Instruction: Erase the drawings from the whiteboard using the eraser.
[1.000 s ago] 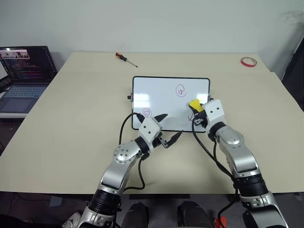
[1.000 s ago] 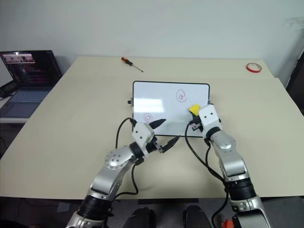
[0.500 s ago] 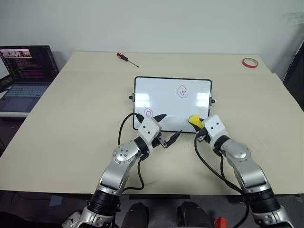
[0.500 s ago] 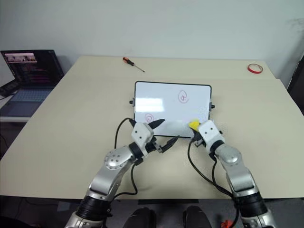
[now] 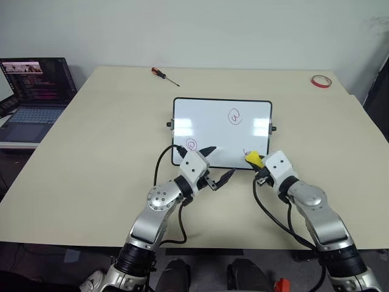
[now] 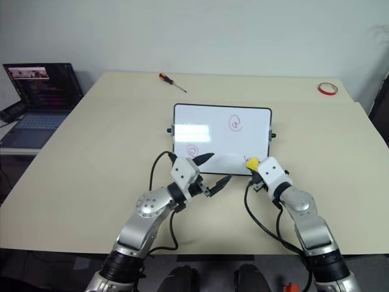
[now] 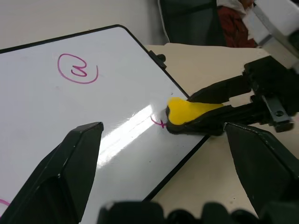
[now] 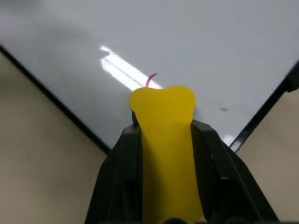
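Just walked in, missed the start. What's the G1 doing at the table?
Its right hand is shut on a small yellow block eraser, pressed at the near right corner of a glossy white black-framed whiteboard, on a pink squiggle. Two pink spiral drawings, far and near left, are unerased. The left hand hangs open over the board's near edge.

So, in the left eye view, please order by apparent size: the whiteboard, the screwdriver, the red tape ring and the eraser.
1. whiteboard
2. screwdriver
3. and 4. red tape ring and eraser: alike, and the eraser is nearer, so unranked.
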Action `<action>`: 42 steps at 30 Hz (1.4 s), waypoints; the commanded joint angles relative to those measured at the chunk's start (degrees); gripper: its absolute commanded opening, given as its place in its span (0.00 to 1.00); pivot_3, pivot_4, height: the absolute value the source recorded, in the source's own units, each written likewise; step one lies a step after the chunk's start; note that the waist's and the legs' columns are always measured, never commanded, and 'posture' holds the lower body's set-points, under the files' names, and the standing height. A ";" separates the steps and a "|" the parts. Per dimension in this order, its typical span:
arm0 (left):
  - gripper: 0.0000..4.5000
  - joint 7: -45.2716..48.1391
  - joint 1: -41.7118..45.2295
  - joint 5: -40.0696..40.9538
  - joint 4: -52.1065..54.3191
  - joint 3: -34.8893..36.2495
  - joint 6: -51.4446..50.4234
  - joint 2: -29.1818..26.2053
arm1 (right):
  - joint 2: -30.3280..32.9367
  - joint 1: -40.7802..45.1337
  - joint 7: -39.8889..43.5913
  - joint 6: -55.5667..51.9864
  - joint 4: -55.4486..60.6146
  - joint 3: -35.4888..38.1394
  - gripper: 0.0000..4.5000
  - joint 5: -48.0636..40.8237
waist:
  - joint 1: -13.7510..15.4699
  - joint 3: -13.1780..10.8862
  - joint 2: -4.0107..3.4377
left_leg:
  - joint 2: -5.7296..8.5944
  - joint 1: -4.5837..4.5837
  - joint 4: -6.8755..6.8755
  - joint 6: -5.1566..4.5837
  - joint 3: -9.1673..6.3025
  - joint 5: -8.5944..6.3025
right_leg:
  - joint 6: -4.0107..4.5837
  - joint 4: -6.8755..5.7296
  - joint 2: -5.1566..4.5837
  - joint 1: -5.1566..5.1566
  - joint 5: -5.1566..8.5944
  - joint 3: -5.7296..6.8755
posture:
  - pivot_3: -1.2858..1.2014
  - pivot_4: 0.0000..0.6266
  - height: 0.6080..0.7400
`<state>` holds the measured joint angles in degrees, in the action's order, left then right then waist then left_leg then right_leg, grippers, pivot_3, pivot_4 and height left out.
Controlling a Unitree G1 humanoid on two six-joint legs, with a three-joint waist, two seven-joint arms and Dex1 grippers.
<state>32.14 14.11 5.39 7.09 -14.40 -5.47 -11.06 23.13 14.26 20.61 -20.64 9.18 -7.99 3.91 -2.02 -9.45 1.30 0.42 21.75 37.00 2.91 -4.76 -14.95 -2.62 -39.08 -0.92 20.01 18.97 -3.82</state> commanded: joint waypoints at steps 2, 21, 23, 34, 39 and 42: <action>1.00 0.63 0.85 0.08 1.07 -0.75 1.45 0.27 | -2.22 5.25 -3.69 4.66 -3.54 -0.55 0.24 3.34 | -0.05 -0.01 -0.01 | -0.02 0.01 -0.01 -0.01 0.01 0.01 | 0.01 0.00 0.02 0.04 -0.01 -0.01 | 0.52 0.24 1.00; 1.00 -0.45 -1.21 -0.03 4.18 -0.83 -0.16 -0.40 | 4.40 -1.81 0.28 -1.43 -1.82 -3.14 0.24 10.95 | 0.58 0.02 0.01 | 0.05 0.10 -0.02 -0.02 -0.08 0.00 | 0.01 0.10 -0.08 0.00 -0.01 -0.03 | 0.52 0.24 1.00; 1.00 -0.42 -1.18 0.03 4.16 -1.04 -0.22 -0.20 | 5.46 -3.46 0.58 -2.63 -0.43 -2.34 0.24 10.96 | 0.58 0.02 0.01 | 0.05 0.07 -0.01 -0.03 -0.09 0.00 | 0.01 0.10 -0.08 -0.03 -0.01 -0.01 | 0.52 0.24 1.00; 1.00 0.24 0.16 0.47 2.50 -1.02 0.03 0.05 | 8.58 -9.71 1.61 -6.59 5.58 1.14 0.24 10.40 | 0.58 0.02 0.03 | 0.08 0.06 -0.01 -0.02 -0.13 0.00 | 0.00 0.12 -0.08 -0.08 0.00 0.02 | 0.52 0.24 1.00; 1.00 0.02 0.67 0.34 1.81 -0.94 0.33 0.32 | 8.06 -9.92 1.37 -6.36 7.14 3.26 0.24 9.17 | 0.56 0.01 0.04 | 0.07 0.06 -0.01 -0.02 -0.13 0.00 | 0.00 0.12 -0.08 -0.07 0.00 0.02 | 0.52 0.24 1.00; 1.00 -0.82 0.61 0.02 1.92 -0.18 0.51 0.18 | 4.98 -9.04 1.16 -4.13 9.15 5.73 0.24 4.66 | 0.52 -0.02 0.07 | 0.07 0.07 -0.02 -0.02 -0.13 0.00 | 0.00 0.12 -0.08 -0.06 0.00 0.02 | 0.52 0.24 1.00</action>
<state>31.85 13.96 5.42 8.36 -15.37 -5.93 -11.11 28.61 4.97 22.48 -24.62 17.92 -5.38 10.36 -1.51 -9.47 1.38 0.50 21.84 36.98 2.88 -4.89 -14.95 -2.62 -38.96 -1.00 19.97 18.96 -3.81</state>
